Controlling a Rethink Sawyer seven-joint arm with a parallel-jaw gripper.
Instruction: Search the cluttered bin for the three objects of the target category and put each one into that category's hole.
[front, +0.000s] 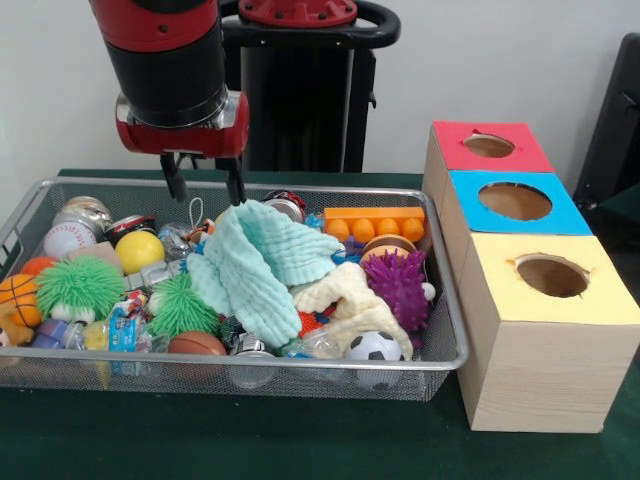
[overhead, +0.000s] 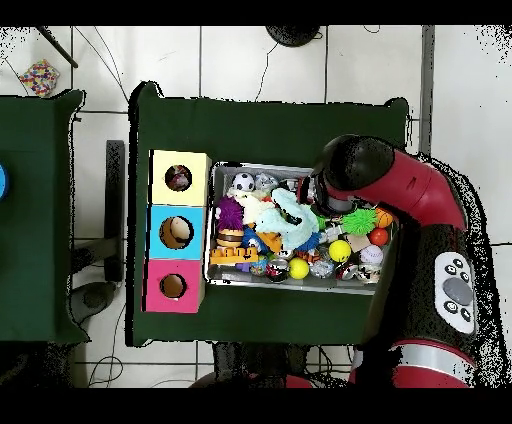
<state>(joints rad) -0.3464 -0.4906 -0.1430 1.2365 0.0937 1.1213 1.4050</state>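
**Fingers poised over the cloths that bury the bin's contents**

We cannot tell from the task line which category is wanted, so we take the whole clutter in the wire bin (front: 452, 330) as the search field. It fills the lower left of the front view and the centre of the overhead view. A mint-green cloth (front: 255, 262) lies draped across the middle of the heap, with a cream cloth (front: 350, 300) just beside it toward the lower right; both cover smaller items, which is likely why the arm is working here first.

The gripper (front: 203, 180) hangs in the upper left of the frame, just above the green cloth's top edge. Its two dark fingers (front: 175, 180) stand fully open with nothing between them; whether the tips touch the cloth we cannot say.

Around the cloths we see balls: a yellow ball (front: 139, 250), a baseball (front: 68, 240), a soccer ball (front: 373, 347), and a purple spiky ball (front: 396, 288). A green fuzzy toy (front: 78, 286) sits at the left.

On the surface (front: 250, 440) at the right stands the sorting box, touching the bin, with a red hole panel (front: 490, 146), a blue one (front: 515, 201) and a yellow one (front: 552, 275), close enough for short carries.
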